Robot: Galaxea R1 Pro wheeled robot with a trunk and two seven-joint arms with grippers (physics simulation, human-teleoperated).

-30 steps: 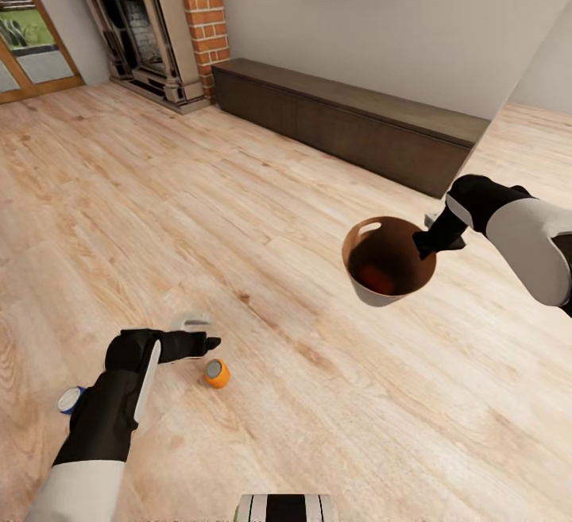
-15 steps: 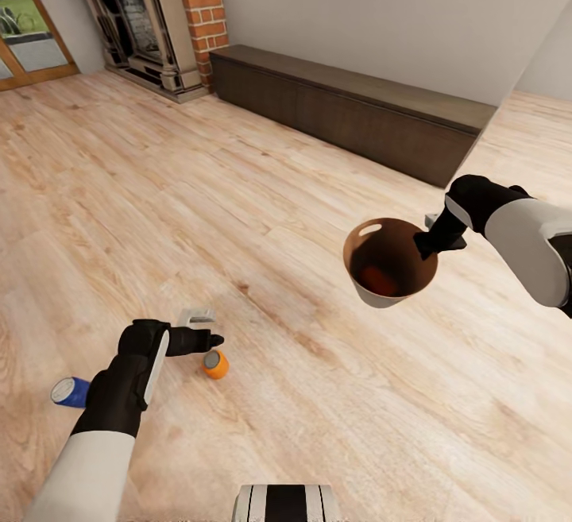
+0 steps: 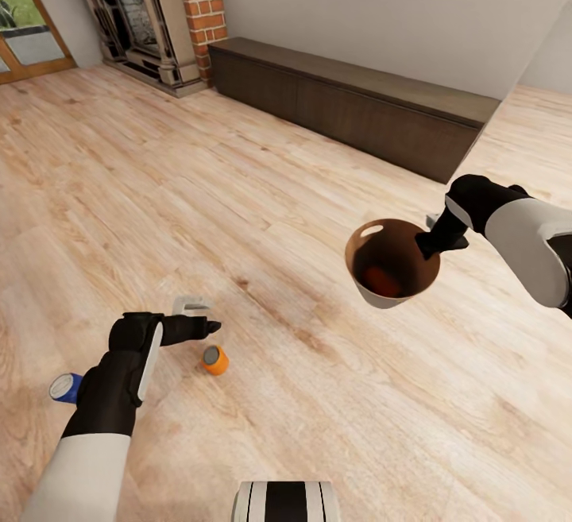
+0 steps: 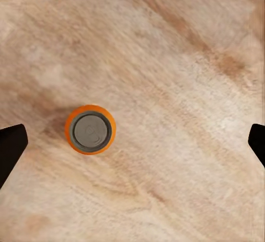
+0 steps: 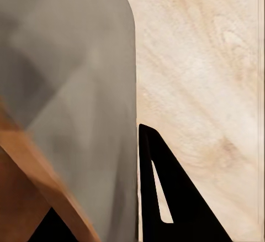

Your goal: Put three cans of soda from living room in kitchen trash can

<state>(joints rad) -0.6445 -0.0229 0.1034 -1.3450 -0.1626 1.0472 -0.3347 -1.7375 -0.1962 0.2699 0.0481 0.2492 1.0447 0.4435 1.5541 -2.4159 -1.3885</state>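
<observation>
While the robot stands on the pale plank floor [image 3: 302, 212], grainy and matt, a long dark cabinet [image 3: 349, 109] runs along the wall at twelve o'clock and a brick fireplace [image 3: 151, 13] sits at eleven.

Out at three o'clock the right gripper [image 3: 429, 245] holds the bin [image 3: 391, 261] up off the floor by its rim, mouth tipped towards the robot, I'd guess so cans can be dropped straight in. Its jaws are clamped across the rim wall, one finger outside, one within. That bin is a round tapered tub, smooth grey-white outside, brown inside, with an oval handle slot near the rim at its ten o'clock edge. Something orange, likely one can, lies in the bottom.

Down at eight o'clock the left gripper [image 3: 199, 323] hangs above an orange can [image 3: 214, 359] with its jaws spread wide and nothing between them; from the wrist camera the can [image 4: 90, 129] stands upright on the floor, nearer one fingertip than the other, so it looks lined up for a top-down grasp. A dull silver lid caps its glossy cylinder.

Further out, beside the left forearm, a blue can [image 3: 65, 387] stands upright.
</observation>
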